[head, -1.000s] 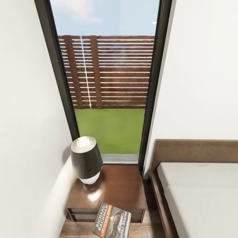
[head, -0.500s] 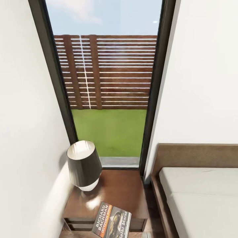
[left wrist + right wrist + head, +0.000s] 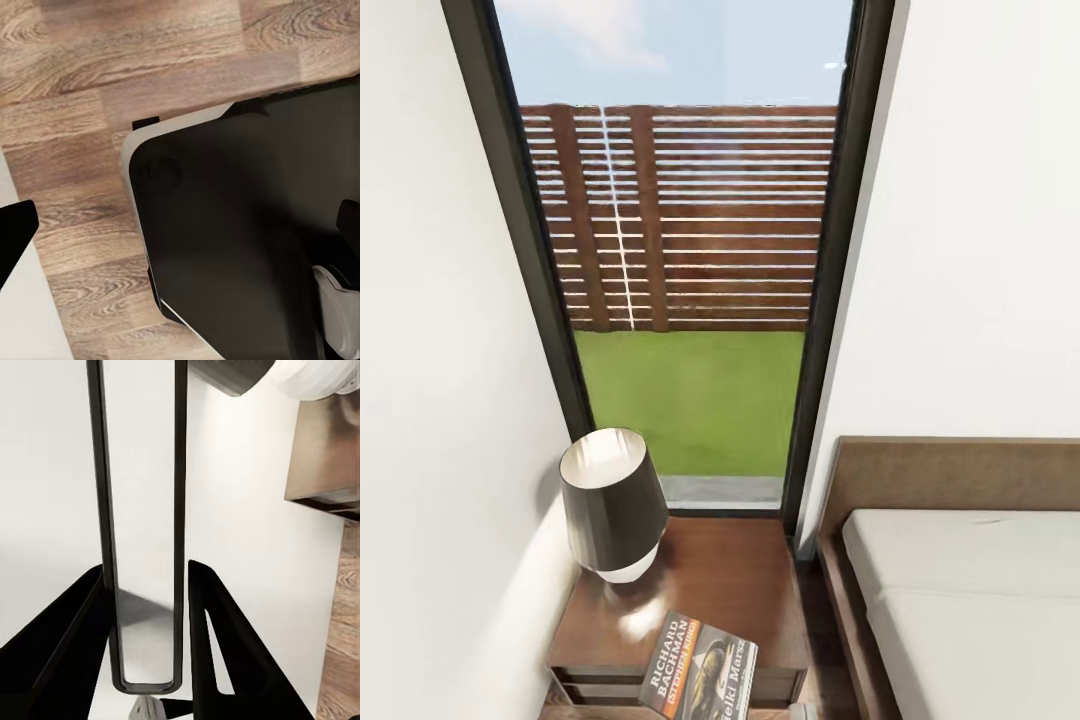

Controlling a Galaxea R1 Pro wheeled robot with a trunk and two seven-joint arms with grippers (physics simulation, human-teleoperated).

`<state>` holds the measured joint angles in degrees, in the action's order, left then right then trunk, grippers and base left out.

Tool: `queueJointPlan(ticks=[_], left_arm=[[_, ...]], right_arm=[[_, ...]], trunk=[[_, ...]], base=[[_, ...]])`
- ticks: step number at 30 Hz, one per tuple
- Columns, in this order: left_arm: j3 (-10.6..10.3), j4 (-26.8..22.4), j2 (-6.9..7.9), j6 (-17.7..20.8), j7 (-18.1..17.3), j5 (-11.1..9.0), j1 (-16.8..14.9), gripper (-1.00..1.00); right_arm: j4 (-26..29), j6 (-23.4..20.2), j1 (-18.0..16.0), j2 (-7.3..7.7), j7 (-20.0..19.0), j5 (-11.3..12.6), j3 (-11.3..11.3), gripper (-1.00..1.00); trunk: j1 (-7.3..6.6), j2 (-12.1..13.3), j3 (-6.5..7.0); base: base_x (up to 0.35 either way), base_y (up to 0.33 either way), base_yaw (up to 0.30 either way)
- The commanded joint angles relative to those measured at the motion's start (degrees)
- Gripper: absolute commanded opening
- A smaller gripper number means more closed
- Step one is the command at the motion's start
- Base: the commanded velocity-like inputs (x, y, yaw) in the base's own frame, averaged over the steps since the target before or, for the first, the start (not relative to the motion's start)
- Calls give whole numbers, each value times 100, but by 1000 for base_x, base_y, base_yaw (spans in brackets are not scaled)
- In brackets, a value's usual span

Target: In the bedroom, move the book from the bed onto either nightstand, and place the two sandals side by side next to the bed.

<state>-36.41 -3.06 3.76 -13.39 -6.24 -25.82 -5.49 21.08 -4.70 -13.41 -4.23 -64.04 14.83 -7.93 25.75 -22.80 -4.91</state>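
Right fingers (image 3: pixel 217 645) clamp the book (image 3: pixel 700 668), held over the nightstand's front edge; left fingers (image 3: pixel 13 232) hang spread wide. You have rolled closer to the nightstand (image 3: pixel 730 570), so set-down looks near. Its glossy top lies bare beside the lamp (image 3: pixel 613 500), with the bed (image 3: pixel 960 600) right of it and the window (image 3: pixel 690 250) behind.

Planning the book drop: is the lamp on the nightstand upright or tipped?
Upright. The lamp stands on its white base on the left part of the nightstand, shade opening facing up.
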Motion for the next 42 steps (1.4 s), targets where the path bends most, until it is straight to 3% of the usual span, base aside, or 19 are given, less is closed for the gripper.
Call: queueJointPlan(ticks=[1, 5, 9, 14, 18, 22, 33, 42], left_arm=[[-40, 1, 2, -15, -26, -62, -5, 100], [-41, 0, 2, -13, -26, -61, -5, 100], [-41, 1, 2, -8, -26, -63, -5, 100], [-41, 5, 2, -7, -26, -60, -5, 100], [-41, 6, 2, -6, -26, -61, -5, 100], [-41, 7, 2, -6, -26, -60, -9, 100], [-38, 7, 2, -6, -26, -57, -7, 100], [-38, 6, 2, -6, -26, -59, -17, 100]], right_arm=[[0, -52, -4, 7, -27, 20, -25, -100], [4, -75, -4, 21, -44, 20, -112, -100], [13, -177, -6, 46, -22, 17, -432, -100], [33, -484, -21, 79, 4, 7, -580, -100], [67, -923, -78, 187, 27, -2, -654, -100], [75, -1159, -261, 272, 101, -4, -676, -100], [89, -1705, -875, 318, 924, 17, -685, -100], [37, -1907, -1415, 329, 1120, 13, -685, -100]], trunk=[[3, -12, -12], [3, -12, -12], [3, -12, -12], [3, -12, -12], [3, -12, -12], [3, -12, -12], [3, -12, -12], [3, -12, -12]], base=[[5, 0, 0], [3, 0, 0], [1, 0, 0], [0, 0, 0], [0, 0, 0], [0, 0, 0], [0, 0, 0], [0, 0, 0]])
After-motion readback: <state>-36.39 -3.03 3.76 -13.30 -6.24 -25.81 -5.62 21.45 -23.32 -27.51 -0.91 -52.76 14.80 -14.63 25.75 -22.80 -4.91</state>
